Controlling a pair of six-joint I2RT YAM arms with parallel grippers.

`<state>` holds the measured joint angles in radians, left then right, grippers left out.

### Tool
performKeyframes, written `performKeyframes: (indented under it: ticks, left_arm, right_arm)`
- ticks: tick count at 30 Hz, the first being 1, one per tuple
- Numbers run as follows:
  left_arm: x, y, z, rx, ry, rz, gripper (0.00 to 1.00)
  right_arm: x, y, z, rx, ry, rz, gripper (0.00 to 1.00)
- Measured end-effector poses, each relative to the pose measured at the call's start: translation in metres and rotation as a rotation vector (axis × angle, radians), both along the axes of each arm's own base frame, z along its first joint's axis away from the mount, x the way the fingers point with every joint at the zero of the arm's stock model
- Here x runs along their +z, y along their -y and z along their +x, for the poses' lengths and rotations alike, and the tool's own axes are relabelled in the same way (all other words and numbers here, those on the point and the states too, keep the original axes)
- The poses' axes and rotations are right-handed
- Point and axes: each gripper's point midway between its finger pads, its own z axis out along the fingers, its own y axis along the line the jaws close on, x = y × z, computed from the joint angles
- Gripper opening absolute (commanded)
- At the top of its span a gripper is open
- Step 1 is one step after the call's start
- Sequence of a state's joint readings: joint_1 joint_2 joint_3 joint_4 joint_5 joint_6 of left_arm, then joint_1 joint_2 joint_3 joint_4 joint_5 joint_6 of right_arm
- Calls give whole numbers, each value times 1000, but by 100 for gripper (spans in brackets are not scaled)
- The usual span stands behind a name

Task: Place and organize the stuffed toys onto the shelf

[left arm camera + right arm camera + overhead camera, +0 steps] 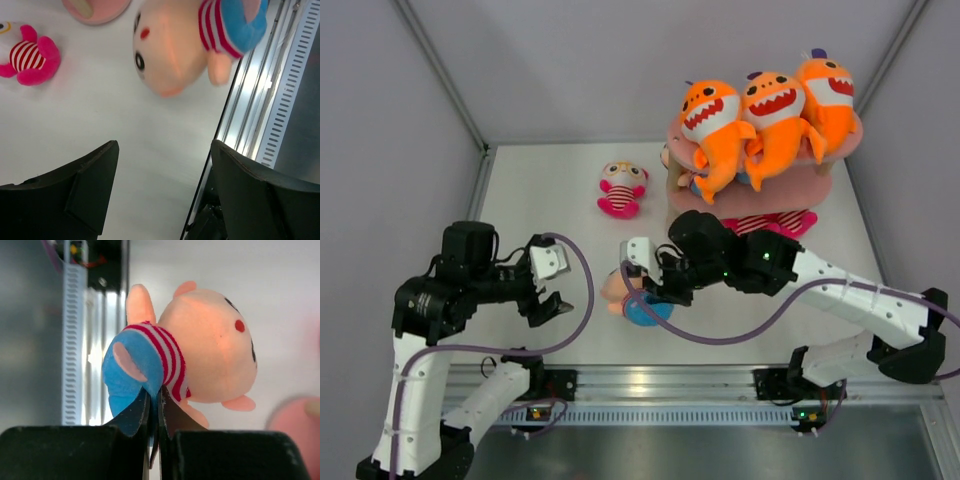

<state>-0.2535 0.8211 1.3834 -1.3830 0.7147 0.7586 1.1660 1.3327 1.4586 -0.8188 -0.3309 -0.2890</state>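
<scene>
Three orange shark plushes (760, 120) sit in a row on the top board of the pink shelf (800, 185) at the far right. My right gripper (655, 290) is shut on the blue trousers of a beige-headed doll (190, 355) and holds it near the table's front middle; the doll (185, 42) also shows in the left wrist view. A pink and white striped doll (621, 188) lies on the table left of the shelf and shows in the left wrist view (30, 57). A striped doll (770, 222) lies on a lower board. My left gripper (548, 305) is open and empty.
The metal rail (720, 385) runs along the table's near edge, just in front of the held doll. Grey walls close the table at left, back and right. The shelf's base (95, 10) shows at the top of the left wrist view.
</scene>
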Motion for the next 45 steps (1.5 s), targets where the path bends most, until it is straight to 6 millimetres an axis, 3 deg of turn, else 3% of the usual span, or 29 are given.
performKeyframes:
  ticks: [9,16,21,27,29,36,45]
  left_arm:
    - [-20,-12,3,89,-53,55,81]
    - [-26,-12,11,94,-90,75,81]
    - [-31,-11,17,97,-123,92,81]
    - [-33,-12,20,93,-122,101,81]
    - [-33,-12,20,90,-120,102,81]
    - [-33,-11,20,84,-119,102,81]
    - [-36,-11,23,82,-135,111,81]
  right_arm:
    - [-20,128,38,-157,334,-396,0]
    - [-2,202,63,-287,558,-527,0]
    - [-10,263,73,-348,688,-679,0]
    - [-17,313,93,-394,802,-867,0]
    - [-18,327,104,-416,819,-922,0]
    - [9,366,151,-553,908,-1022,0]
    - [5,344,189,-399,972,-1044,0]
